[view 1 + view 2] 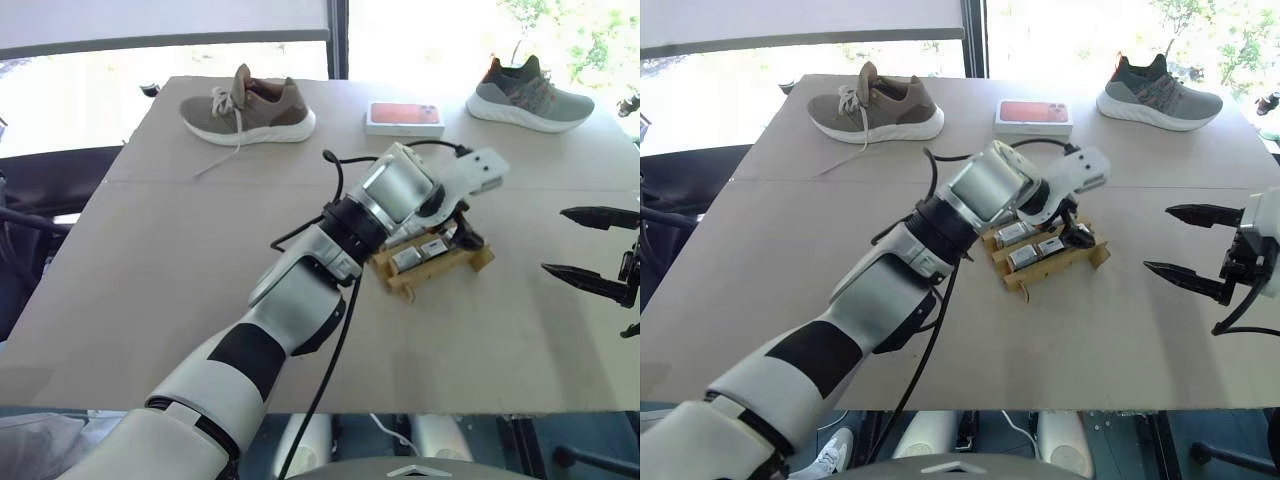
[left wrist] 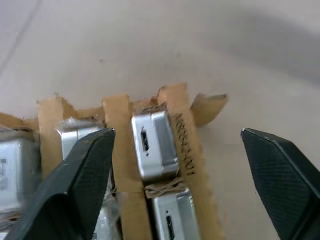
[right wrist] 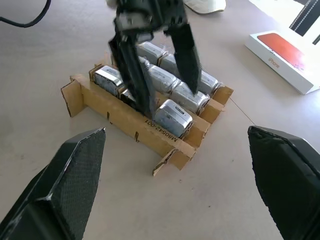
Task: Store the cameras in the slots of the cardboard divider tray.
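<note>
**Left gripper spread over the filled tray, right gripper waiting apart**

From the head views you see the cardboard divider tray (image 1: 1050,255) near the middle of the table (image 1: 790,270), lying at an angle, with silver cameras (image 1: 1015,234) sitting in its slots. Your left gripper (image 1: 1068,228) reaches in from the left and hangs right over the tray's far side, its black fingers parted and holding nothing. Your right gripper (image 1: 1185,243) sits well apart to the right of the tray, fingers spread wide and empty. At the far edge of the table you have a brown shoe (image 1: 875,105) on the left, a white box with a red-orange top (image 1: 1033,115) in the middle and a grey shoe (image 1: 1158,95) on the right.

In the left wrist view you look down between the two released fingers (image 2: 75,185) at the tray's end. One camera (image 2: 154,144) stands in an outer slot with its port facing up, another lies just beside it behind a cardboard wall, and more sit further along.

In the right wrist view you see the whole tray (image 3: 120,117) between your own wide-open fingers (image 3: 65,185). The left gripper (image 3: 157,65) comes down from above, its fingers straddling cameras in the middle rows. A camera (image 3: 172,116) rests in the nearest row, and the white box lies off beyond the tray.
</note>
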Available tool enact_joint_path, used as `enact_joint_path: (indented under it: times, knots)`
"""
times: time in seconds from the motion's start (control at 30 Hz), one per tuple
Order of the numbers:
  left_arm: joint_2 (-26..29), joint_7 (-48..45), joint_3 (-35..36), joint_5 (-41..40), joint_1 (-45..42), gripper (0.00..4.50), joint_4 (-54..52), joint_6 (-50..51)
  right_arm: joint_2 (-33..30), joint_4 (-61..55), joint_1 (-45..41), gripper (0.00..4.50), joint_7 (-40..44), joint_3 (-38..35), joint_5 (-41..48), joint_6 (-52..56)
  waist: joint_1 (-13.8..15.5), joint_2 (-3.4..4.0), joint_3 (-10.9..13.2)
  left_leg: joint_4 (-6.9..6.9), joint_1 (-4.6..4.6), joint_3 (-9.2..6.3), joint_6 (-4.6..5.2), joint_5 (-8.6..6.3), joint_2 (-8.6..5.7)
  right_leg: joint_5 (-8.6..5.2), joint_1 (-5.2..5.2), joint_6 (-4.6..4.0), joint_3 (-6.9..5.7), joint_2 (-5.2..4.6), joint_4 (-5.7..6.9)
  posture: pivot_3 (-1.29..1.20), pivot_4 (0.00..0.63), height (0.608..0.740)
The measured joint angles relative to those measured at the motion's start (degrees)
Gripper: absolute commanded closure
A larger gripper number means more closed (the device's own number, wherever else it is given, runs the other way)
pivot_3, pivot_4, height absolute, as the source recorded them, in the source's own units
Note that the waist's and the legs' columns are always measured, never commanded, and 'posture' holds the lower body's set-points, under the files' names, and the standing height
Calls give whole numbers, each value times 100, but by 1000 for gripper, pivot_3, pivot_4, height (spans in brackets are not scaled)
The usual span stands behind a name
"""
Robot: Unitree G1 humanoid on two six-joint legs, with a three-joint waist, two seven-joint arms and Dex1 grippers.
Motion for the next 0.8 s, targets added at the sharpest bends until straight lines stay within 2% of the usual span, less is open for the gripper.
enact_joint_path:
  times: [0.13,0.2,0.23,0.4,0.5,0.57,0.63,0.8]
  knots:
    - [134,83,493,-292,-120,570,-253,112,60,-114,73,0,-101,-1,0,4,-6,1,-1,0,4,2,-1,1,2,0,0,0,1,0,3,0,150,740]
    - [299,171,983,-553,-62,570,-453,119,117,-215,159,0,-162,-2,0,5,-9,3,-2,1,6,3,-4,3,4,0,0,0,3,0,11,0,150,740]
    - [506,217,1443,-836,275,570,-936,127,225,-340,277,0,-272,-9,4,18,-17,5,-3,0,10,4,-6,4,12,0,0,0,5,1,13,0,150,740]
    - [917,570,2195,-1210,1807,570,-2251,-321,466,-576,572,0,-679,-7,-3,174,-1,11,-7,7,10,7,-18,10,21,1,0,-2,28,-4,23,0,150,740]
    - [1303,629,2265,-1290,2886,570,-3182,-932,687,-822,622,0,-1012,-12,-61,143,3,11,-6,9,10,8,-22,11,20,2,1,-2,30,-8,22,0,150,740]
    - [1400,671,2405,-1441,3313,570,-3551,-1151,805,-905,636,0,-1197,-8,-90,131,29,11,-7,14,9,7,-25,13,17,2,3,-2,26,-14,24,0,150,740]
    - [1416,655,2710,-1866,3665,38,-3917,-1139,918,-1045,630,0,-1386,2,-73,178,49,11,-7,20,10,4,-25,13,14,2,9,-2,20,-19,24,0,150,740]
    - [2073,488,3325,-2541,5229,17,-4905,-1273,1253,-1355,1068,0,-1827,-40,-97,219,0,13,-11,10,17,2,-25,13,17,1,10,-3,20,-18,24,0,150,740]
